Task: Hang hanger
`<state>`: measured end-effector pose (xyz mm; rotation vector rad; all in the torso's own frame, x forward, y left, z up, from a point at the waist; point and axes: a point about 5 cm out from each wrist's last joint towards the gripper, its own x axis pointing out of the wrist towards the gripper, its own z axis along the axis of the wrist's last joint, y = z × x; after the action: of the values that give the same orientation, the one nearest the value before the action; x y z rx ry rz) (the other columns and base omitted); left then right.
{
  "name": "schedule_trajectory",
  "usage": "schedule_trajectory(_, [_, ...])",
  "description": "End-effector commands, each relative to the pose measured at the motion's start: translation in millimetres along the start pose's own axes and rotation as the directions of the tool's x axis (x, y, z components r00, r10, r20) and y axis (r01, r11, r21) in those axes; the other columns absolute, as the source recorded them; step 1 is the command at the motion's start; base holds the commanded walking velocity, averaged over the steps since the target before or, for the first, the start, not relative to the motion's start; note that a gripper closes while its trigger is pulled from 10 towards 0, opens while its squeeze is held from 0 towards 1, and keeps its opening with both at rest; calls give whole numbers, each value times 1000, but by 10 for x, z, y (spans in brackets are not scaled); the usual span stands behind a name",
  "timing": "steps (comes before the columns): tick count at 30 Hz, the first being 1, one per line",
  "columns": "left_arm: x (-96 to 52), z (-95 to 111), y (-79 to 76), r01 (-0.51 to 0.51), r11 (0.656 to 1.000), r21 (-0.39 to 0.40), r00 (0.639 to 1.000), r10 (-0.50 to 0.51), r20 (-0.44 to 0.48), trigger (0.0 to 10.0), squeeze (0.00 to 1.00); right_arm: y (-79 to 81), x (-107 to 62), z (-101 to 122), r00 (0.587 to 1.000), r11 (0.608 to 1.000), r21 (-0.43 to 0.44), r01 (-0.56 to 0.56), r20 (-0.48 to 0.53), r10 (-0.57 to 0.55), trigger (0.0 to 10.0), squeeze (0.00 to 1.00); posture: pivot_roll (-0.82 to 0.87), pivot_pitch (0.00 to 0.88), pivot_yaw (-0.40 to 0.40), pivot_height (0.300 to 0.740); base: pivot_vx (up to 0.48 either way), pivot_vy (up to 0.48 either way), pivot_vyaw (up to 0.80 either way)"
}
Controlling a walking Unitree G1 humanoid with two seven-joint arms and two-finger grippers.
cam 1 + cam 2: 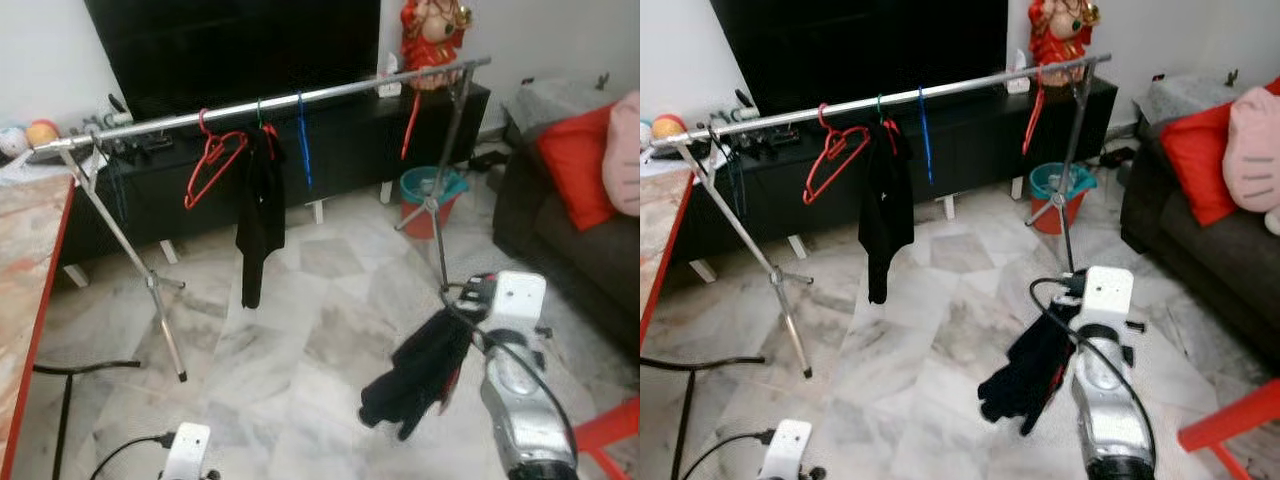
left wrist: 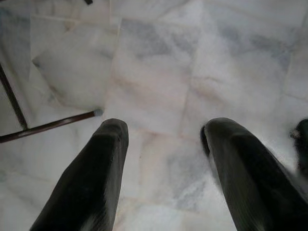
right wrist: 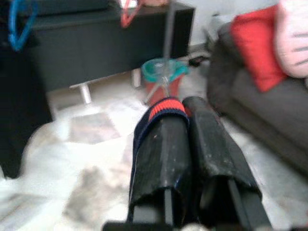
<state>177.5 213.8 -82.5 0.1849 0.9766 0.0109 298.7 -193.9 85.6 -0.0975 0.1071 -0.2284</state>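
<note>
A silver clothes rail (image 1: pixel 300 97) on tripod legs stands across the room before the TV stand. On it hang a red hanger (image 1: pixel 212 155), a black garment (image 1: pixel 260 210), a blue hanger (image 1: pixel 303 140) and another red hanger (image 1: pixel 411 125) near its right end. My right gripper (image 3: pixel 185 108) is shut on a black garment at its red-banded edge. The garment (image 1: pixel 420 375) dangles low over the floor, short of the rail. My left gripper (image 2: pixel 163 134) is open, pointing down at bare marble floor.
A teal and red bucket (image 1: pixel 432 188) sits by the rail's right tripod leg (image 1: pixel 443 230). A dark sofa with a red cushion (image 1: pixel 575 165) lies on the right. A red-edged table (image 1: pixel 30 260) is on the left, and something red (image 1: pixel 610 430) is at the lower right.
</note>
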Motion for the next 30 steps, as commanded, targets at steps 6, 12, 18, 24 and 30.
schedule_trajectory(6, [8, 46, -14, 2, 1000, -1, 1000, -2, 14, 10000, 0, -83, 29, 89, 999, 1000, -1, 25, 43, -25, 10000, 0, -190, 0, 66, 740, 260, 0, 0])
schedule_trajectory(12, [8, 45, -13, 3, 1000, -2, 1000, -3, 14, 10000, 0, -80, 29, 87, 999, 1000, -3, 24, 42, -24, 10000, 0, -190, 0, 66, 740, 261, 0, 0])
schedule_trajectory(18, [8, 43, -15, 3, 1000, -3, 1000, -3, 13, 10000, 0, -83, 28, 82, 999, 1000, -4, 24, 41, -24, 10000, 0, -191, 0, 66, 740, 262, 0, 0])
schedule_trajectory(24, [7, 41, -15, 2, 1000, -2, 1000, -2, 13, 10000, 0, -81, 32, 86, 999, 1000, -5, 23, 43, -22, 10000, 0, -193, 0, 66, 740, 262, 0, 0])
schedule_trajectory(30, [7, 39, -13, 2, 1000, -1, 1000, -2, 12, 10000, 0, -78, 34, 87, 999, 1000, -6, 22, 44, -22, 10000, 0, -194, 0, 66, 740, 263, 0, 0])
